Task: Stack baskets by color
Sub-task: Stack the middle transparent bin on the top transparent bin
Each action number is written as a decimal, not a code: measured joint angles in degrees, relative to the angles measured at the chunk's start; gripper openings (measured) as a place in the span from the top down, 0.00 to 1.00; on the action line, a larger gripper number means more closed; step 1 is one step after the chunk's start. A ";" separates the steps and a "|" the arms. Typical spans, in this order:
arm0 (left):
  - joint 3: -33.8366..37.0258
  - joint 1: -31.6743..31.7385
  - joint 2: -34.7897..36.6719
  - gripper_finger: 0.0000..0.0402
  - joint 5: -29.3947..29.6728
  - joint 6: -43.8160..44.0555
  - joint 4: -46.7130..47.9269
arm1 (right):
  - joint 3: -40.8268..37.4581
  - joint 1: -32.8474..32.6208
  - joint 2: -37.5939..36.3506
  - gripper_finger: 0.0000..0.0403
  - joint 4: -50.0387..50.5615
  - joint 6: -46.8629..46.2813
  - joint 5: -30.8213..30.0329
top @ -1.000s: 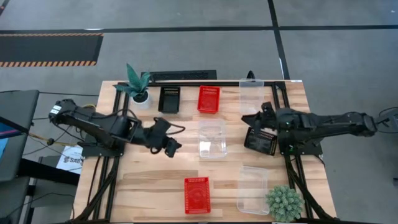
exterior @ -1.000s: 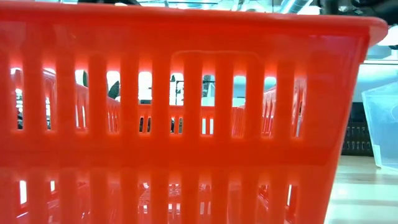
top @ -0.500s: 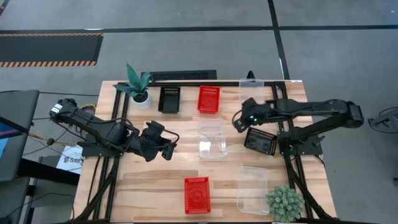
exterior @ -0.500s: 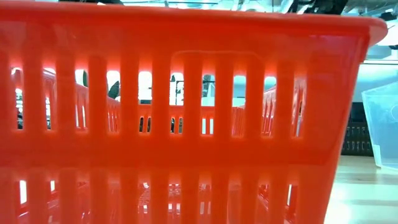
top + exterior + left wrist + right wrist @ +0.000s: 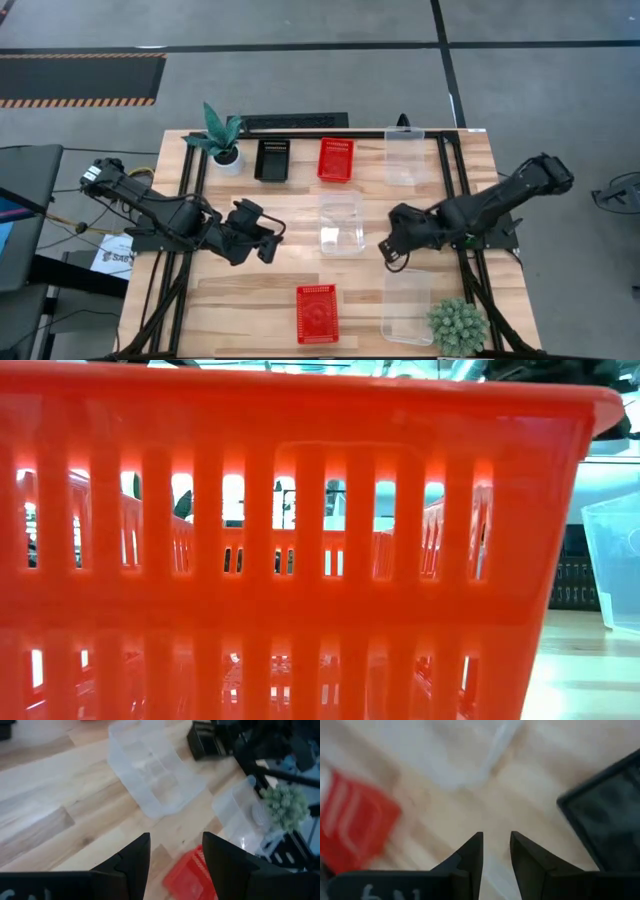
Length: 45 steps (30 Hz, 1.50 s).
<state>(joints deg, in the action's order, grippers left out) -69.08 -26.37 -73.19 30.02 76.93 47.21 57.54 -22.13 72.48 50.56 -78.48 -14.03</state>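
Observation:
In the high view a black basket, a red basket and a clear basket stand in a row at the far edge. Another clear basket sits mid-table. A red basket and a clear basket sit near the front edge. A second black basket lies mostly hidden under my right arm. My left gripper hovers open left of the middle clear basket. My right gripper hovers open between the middle and the near clear baskets, nothing between its fingers.
A leafy potted plant stands at the far left and a round green plant at the near right corner. Bare wood lies near the front left. The near red basket fills the low view.
My right gripper has swung from beside the right black basket toward the table's near edge, tipping further down, and now hangs beyond the near clear basket's far end. My left gripper has drifted slightly toward the near edge. No basket has moved.

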 joint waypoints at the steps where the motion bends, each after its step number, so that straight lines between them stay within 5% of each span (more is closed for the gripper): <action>1: 0.00 0.04 -0.02 0.58 0.83 0.24 0.08 | 0.00 -0.70 0.25 0.70 -1.01 -2.72 -2.34; 5: 0.00 0.03 -0.02 0.57 3.07 0.32 -0.01 | 0.02 0.24 3.02 0.64 -4.03 -5.65 -5.15; 13: 0.03 0.02 -0.04 0.46 4.15 0.79 1.00 | 0.04 11.44 12.99 0.42 -8.86 3.40 -4.43; 20: 0.04 0.40 -0.05 0.42 5.18 2.31 1.17 | 0.01 16.71 16.06 0.41 -13.54 9.84 2.58; 31: 0.01 10.06 -11.24 0.44 3.61 0.70 -3.90 | 0.09 8.77 -0.78 0.43 -6.48 0.74 -1.80; 45: -0.11 20.72 -27.24 0.44 -10.49 -7.08 -16.31 | 0.07 -0.73 -3.05 0.43 3.59 -10.32 -7.11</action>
<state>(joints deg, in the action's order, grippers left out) -69.19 -5.65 -100.42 19.52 69.85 30.89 57.60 -22.85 69.43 54.15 -88.80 -21.14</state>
